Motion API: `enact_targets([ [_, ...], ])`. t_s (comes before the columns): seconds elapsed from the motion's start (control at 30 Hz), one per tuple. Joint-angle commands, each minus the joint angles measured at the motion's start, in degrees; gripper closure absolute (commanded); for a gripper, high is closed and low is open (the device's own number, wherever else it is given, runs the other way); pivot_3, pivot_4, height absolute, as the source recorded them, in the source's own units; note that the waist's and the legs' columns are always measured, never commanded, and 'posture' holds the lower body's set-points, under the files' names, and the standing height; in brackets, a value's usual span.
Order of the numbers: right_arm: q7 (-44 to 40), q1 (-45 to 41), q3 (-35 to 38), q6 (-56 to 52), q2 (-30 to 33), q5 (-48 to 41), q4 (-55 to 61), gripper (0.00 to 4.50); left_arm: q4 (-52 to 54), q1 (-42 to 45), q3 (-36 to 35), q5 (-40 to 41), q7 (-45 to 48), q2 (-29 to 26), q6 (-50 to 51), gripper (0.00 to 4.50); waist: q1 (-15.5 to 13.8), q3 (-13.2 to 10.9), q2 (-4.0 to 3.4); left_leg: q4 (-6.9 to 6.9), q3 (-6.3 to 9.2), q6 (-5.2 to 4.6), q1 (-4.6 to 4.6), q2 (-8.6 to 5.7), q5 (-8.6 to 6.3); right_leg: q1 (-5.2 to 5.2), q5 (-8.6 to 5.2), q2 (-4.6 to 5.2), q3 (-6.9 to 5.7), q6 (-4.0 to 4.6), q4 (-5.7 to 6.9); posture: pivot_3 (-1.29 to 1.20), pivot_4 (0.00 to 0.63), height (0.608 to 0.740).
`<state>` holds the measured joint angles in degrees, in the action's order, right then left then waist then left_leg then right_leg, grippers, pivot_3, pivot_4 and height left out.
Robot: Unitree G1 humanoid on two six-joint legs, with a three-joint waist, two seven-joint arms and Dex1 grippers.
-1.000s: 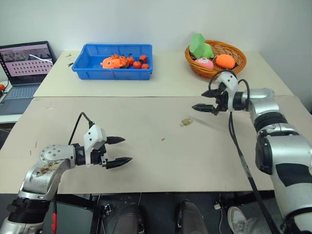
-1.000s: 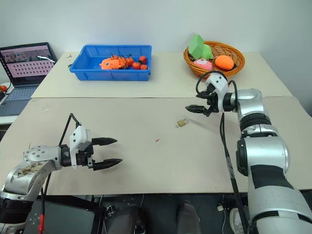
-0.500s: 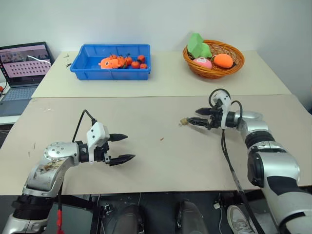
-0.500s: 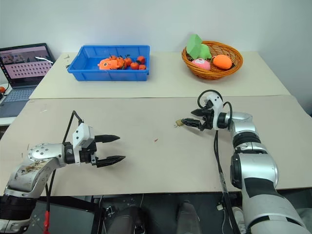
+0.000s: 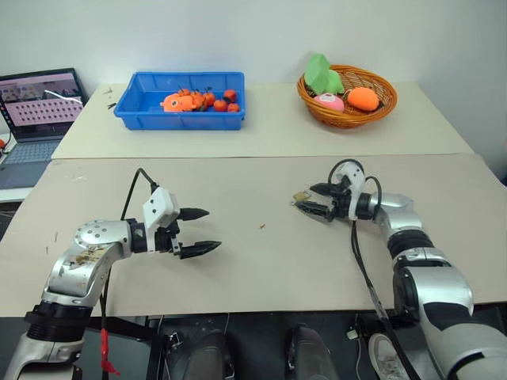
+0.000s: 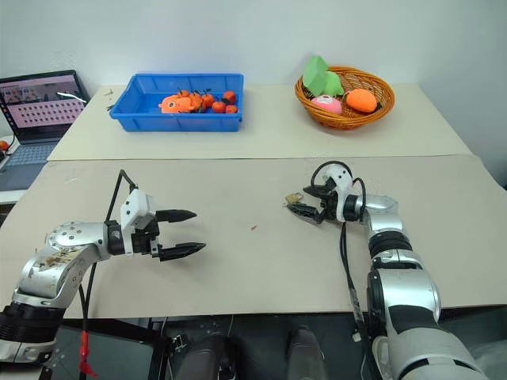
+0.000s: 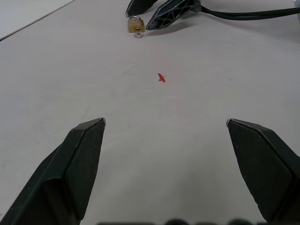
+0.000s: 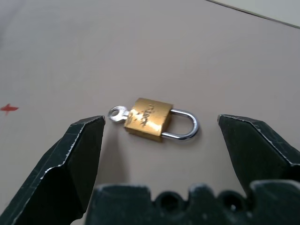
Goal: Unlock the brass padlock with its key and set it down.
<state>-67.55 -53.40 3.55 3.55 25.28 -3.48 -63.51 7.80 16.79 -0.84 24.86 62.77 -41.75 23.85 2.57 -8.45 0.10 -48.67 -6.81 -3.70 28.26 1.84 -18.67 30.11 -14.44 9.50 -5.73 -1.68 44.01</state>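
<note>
Two silver-grey metal arms with black joint bands; each wrist carries a white block, looping black cable, and black pointed fingers (image 5: 198, 231). Left arm's shell looks scuffed.

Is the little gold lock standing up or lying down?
Lying down. The brass padlock lies flat on the table, its silver loop out one side and the key sticking out the other, between the right hand's open fingers.

Brass padlock (image 8: 149, 119): yellow-gold body, silvery shackle. Key (image 8: 117, 114): pale silver. Desk (image 5: 261, 261): plain beige, tiny red mark (image 7: 161, 78). Both tools' fingers (image 7: 79, 164): black. Tray (image 5: 181, 117): blue. Basket (image 5: 348, 111): orange-brown wicker, green, pink, orange items inside.
</note>
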Motion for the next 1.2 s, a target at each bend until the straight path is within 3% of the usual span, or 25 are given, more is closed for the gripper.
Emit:
enact_targets([
  [0.03,-0.3,-0.6,-1.0,1.3,-0.6,0.2,0.8,0.00,0.1,1.3,-0.3,0.3,0.4,-0.1,-0.6,0.11,0.0,0.0,0.00,0.00,0.00,0.00,-0.02,0.00,0.00,-0.01,0.00,0.00,0.00,0.00,0.00,0.00,0.150,0.664],
  [0.83,3.9,-4.3,-3.7,4.2,-4.9,4.2,-6.6,0.00,2.4,-0.5,-2.1,0.7,-1.6,-1.6,0.9,0.11,1.4,0.0,0.00,0.01,0.00,0.09,-0.08,0.06,0.05,-0.01,0.03,-0.09,0.07,0.06,0.04,0.00,0.150,0.664],
  [0.87,4.0,-4.3,-3.7,4.3,-5.0,4.2,-6.6,0.50,2.4,-0.6,-2.1,0.8,-1.7,-1.6,0.9,0.00,1.4,0.0,0.00,0.01,0.00,0.09,-0.08,0.06,0.05,-0.01,0.03,-0.09,0.07,0.06,0.04,0.00,0.150,0.664],
  [0.9,4.1,-4.2,-3.7,4.3,-5.0,4.3,-6.6,0.53,2.5,-0.6,-2.1,0.8,-1.7,-1.7,0.9,0.00,1.4,0.0,0.00,0.01,0.00,0.10,-0.08,0.07,0.05,-0.01,0.03,-0.09,0.07,0.06,0.06,0.00,0.150,0.664],
  [1.07,5.1,-3.9,-3.9,5.0,-4.7,4.6,-6.5,2.36,2.0,-0.1,-1.9,0.6,-1.8,-1.6,0.9,0.00,1.4,0.0,0.00,0.02,0.01,0.10,-0.08,0.07,0.05,0.00,0.03,-0.09,0.07,0.06,0.04,0.00,0.150,0.664],
  [1.1,5.2,-3.9,-3.9,5.0,-4.7,4.6,-6.5,2.59,1.9,0.0,-1.8,0.6,-1.8,-1.6,0.9,0.00,1.4,0.0,0.00,0.02,0.01,0.10,-0.08,0.06,0.05,0.00,0.03,-0.09,0.07,0.06,0.04,0.00,0.150,0.664],
  [1.2,5.2,-3.9,-3.9,5.1,-4.6,4.5,-6.4,2.63,1.7,0.2,-1.7,0.5,-1.8,-1.5,0.9,0.00,1.4,0.0,0.00,0.02,0.01,0.10,-0.08,0.06,0.05,-0.01,0.03,-0.08,0.07,0.06,0.05,0.00,0.150,0.664],
])
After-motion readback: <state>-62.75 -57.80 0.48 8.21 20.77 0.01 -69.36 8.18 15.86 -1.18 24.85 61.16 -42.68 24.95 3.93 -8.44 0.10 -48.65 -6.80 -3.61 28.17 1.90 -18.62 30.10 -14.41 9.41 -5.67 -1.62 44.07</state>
